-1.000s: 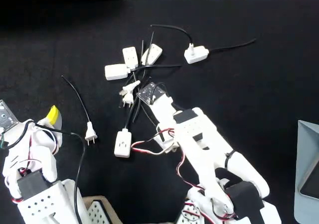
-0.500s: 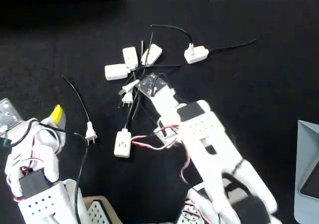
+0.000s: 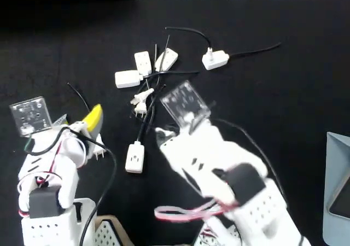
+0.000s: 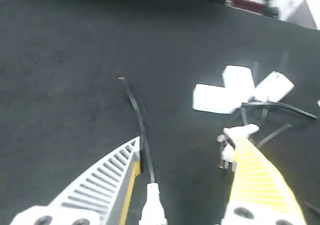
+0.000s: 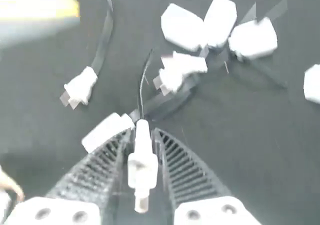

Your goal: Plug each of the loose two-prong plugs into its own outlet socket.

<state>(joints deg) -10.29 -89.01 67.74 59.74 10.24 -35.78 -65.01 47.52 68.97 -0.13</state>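
Now one plug gripped, another between open jaws

Up close, the right gripper [image 5: 142, 133] has its jaws closed on a white plug [image 5: 141, 161], whose thin cord [image 5: 141, 92] runs out ahead of the fingertips. The left gripper [image 4: 189, 144], near the left edge of the table [image 3: 306, 93], has its jaws wide apart. A second plug [image 4: 152, 207] lies on the black surface between the white finger [image 4: 110, 170] and the yellow finger [image 4: 255, 175], with its second cord [image 4: 135, 110] trailing toward the far edge. A third plug [image 3: 141, 99] lies loose in a tangle of cords at mid-table. Beyond it, toward the far edge, three outlets [image 3: 143, 62] sit bunched together. A fourth outlet [image 3: 215, 59] lies apart to their right. A fifth outlet [image 3: 134, 157] lies between the two arms, closer to the near edge.
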